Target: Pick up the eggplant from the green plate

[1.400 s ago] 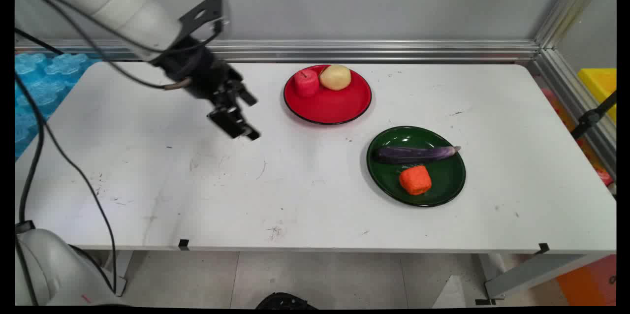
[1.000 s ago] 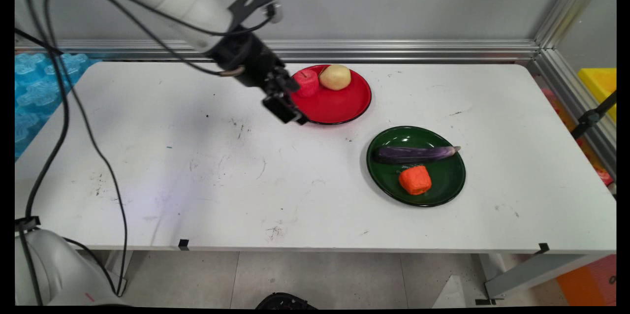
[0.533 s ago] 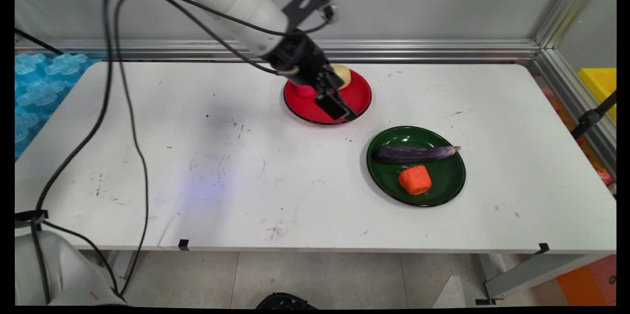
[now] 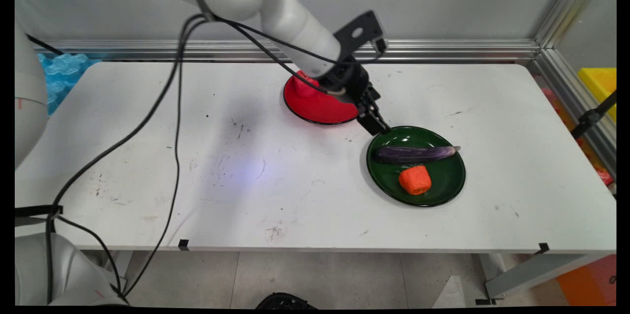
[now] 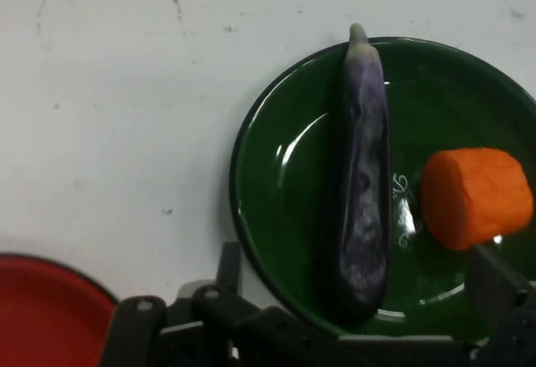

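Gripper: gripper [image 4: 378, 127] is hovering over the far-left rim of the green plate [image 4: 449, 176], tilted down towards it; fingers [image 5: 229, 260] are standing apart, holding nothing.
Nearest thing: eggplant [image 4: 416, 153] is lying on the green plate's far half, just beyond the fingertips, not touched.
Eggplant axis: long axis is running left to right in the main view, thin stem tip pointing right and reaching the rim. In the hand view the eggplant [image 5: 364, 183] is stretching away from the gripper [image 5: 360, 266], blunt end nearest, tip farthest, with a finger showing on either side of it.
Neighbour: orange chunk [image 4: 415, 179] is sitting on the same plate, just beside the eggplant on the near side.
State of things: nothing is lifted; the red plate [image 4: 320, 105] is lying behind the wrist, partly hidden.
Table: table [image 4: 246, 181] is carrying both plates, near each other, not touching.
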{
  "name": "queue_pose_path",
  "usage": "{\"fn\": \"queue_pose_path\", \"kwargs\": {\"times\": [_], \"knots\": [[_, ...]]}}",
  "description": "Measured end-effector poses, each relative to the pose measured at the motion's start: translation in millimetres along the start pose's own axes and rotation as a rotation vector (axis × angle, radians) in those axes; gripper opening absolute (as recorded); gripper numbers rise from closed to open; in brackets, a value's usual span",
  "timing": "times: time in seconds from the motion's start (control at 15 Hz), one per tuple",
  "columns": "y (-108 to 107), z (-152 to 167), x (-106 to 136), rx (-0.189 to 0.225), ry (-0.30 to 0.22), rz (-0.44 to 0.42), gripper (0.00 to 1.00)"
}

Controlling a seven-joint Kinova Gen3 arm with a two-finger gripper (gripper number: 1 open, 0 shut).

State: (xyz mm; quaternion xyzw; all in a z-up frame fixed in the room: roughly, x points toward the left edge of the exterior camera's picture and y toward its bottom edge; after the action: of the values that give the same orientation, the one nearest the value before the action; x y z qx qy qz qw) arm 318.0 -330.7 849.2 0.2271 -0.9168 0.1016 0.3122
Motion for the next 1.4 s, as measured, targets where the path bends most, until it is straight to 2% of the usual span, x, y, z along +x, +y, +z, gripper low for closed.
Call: {"fn": "queue_pose_path", "kwargs": {"times": [0.87,1.27,1.33,1.4], "knots": [[8.5,100.4,4.5,-0.028,-0.060,0.030,1.00],[9.1,126.4,1.4,-0.035,-0.077,0.045,1.00],[9.3,128.4,1.3,-0.037,-0.077,0.050,0.00],[9.4,129.5,1.4,-0.040,-0.075,0.056,0.00]]}}
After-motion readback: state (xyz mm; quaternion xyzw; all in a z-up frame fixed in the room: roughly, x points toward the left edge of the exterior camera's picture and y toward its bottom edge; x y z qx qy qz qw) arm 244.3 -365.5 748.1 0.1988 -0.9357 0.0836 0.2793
